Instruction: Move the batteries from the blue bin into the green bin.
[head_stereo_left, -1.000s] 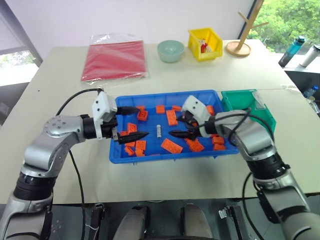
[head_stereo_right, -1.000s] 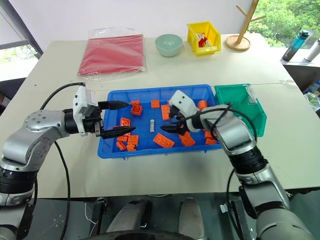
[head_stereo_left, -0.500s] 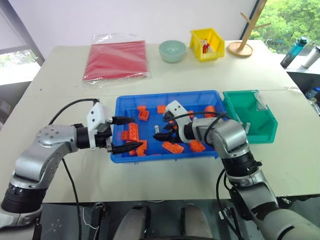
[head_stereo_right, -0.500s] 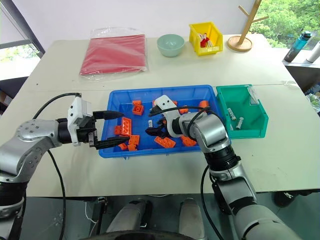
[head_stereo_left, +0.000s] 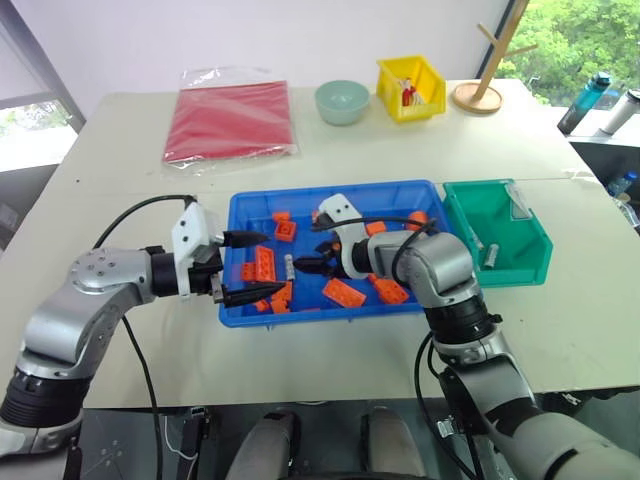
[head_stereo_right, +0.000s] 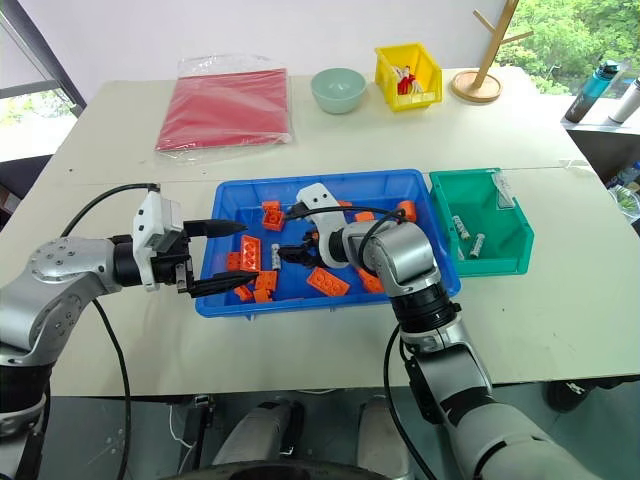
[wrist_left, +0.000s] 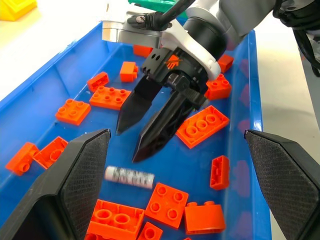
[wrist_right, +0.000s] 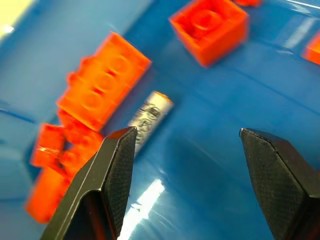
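surface (head_stereo_left: 330, 150) | held: blue bin (head_stereo_left: 250, 314), green bin (head_stereo_left: 520, 268), red bag (head_stereo_left: 230, 120), bowl (head_stereo_left: 341, 102), yellow bin (head_stereo_left: 410, 88), wooden stand (head_stereo_left: 478, 96)

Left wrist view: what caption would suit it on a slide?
Right gripper open just above a battery among orange bricks in the blue bin.

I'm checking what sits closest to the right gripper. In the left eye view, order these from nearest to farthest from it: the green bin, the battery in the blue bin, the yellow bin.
1. Battery: in the blue bin, just off the right gripper's tips.
2. Green bin: beside the blue bin's right end.
3. Yellow bin: at the table's far edge.
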